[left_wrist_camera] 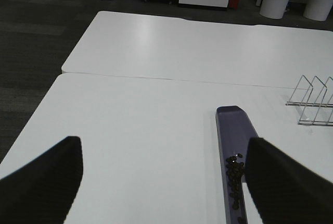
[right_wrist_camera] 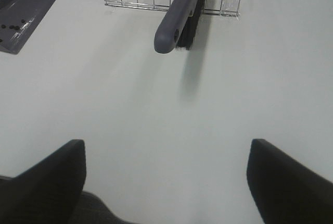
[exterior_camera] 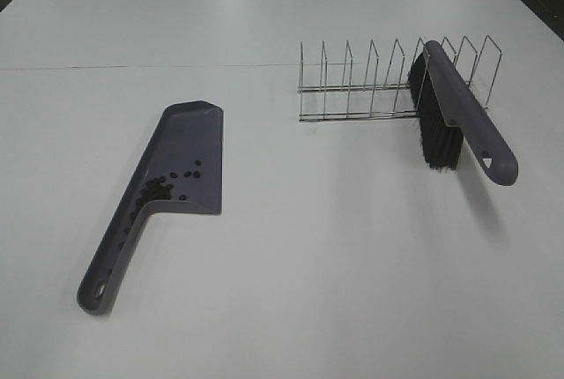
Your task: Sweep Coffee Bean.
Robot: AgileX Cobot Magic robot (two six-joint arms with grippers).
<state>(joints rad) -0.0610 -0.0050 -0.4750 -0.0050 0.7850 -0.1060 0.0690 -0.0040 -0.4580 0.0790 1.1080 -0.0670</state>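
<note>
Purple dustpan (exterior_camera: 181, 163) holds the coffee beans (exterior_camera: 161, 189) loosely; if I bump it they scatter across the counter (exterior_camera: 335, 256). Both claws (left_wrist_camera: 164, 182) (right_wrist_camera: 166, 182) gape empty.

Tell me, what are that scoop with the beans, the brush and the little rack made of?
The dustpan looks like moulded plastic, matte purple-grey, smooth, with a hang hole in its handle. The brush handle looks like the same plastic; its bristles are black, probably synthetic. The rack is thin shiny wire, likely chromed metal.
</note>
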